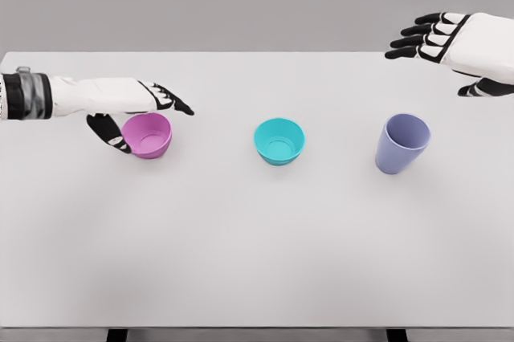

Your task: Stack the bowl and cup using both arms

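A pink bowl (148, 135) stands upright on the left of the white table (257, 254). My left hand (146, 120) reaches in from the left, its fingers stretched over the bowl's far rim and its thumb down by the bowl's left side, open and not closed on it. A teal bowl (279, 140) sits at the middle. A lilac cup (401, 143) stands upright on the right. My right hand (438, 57) hovers open at the upper right, above and behind the cup and well apart from it.
The three vessels stand in a row across the table's middle, spaced well apart. The table's far edge runs just behind both hands, and two dark legs show at the near edge.
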